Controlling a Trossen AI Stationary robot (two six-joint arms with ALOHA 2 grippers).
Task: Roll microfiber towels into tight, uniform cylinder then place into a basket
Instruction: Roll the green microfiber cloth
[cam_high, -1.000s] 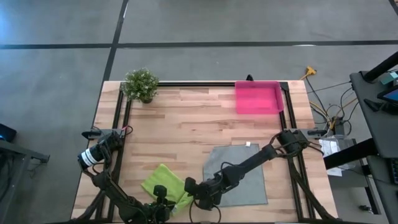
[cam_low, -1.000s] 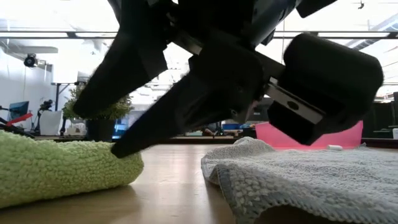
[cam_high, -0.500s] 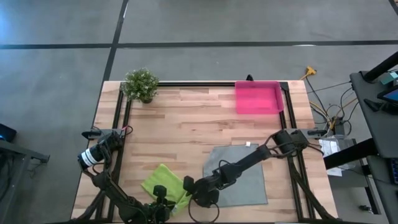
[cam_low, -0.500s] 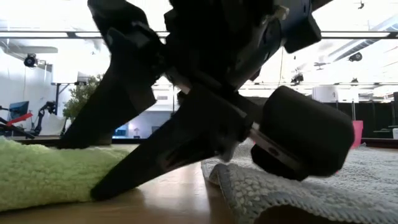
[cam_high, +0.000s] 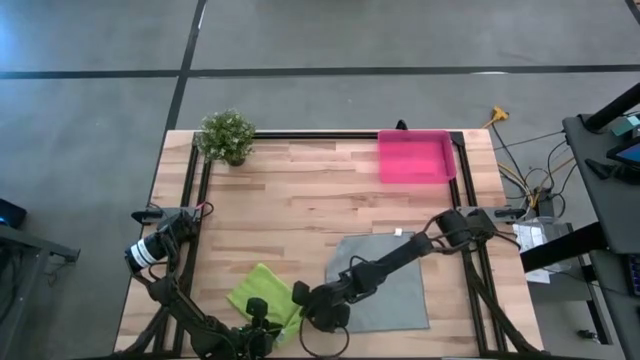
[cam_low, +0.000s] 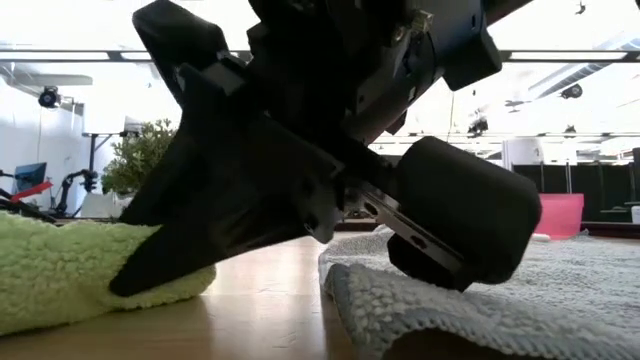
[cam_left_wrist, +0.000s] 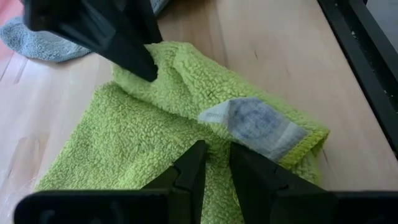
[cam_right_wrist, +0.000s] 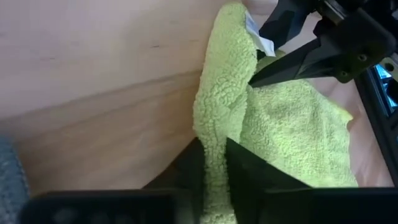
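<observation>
- Right gripper (cam_right_wrist: 211, 163): fingers nearly together, pinching edge fold of green towel (cam_high: 262, 292), near front edge of table (cam_high: 300, 200).
- Left gripper (cam_left_wrist: 214, 163): narrow, nipping same towel just beside its white tag (cam_left_wrist: 252, 122).
- Step, as judged: starting the roll. Keep both grips level, tuck edge under snug, roll w/ even tension so cylinder stays uniform.
- Pose: right arm stretched diagonally across grey towel (cam_high: 395, 280), wrist low; left arm at front edge.
- Grey towel: flat, unrolled.
- Basket (cam_high: 415, 158): pink, back of table, well apart from both towels.
</observation>
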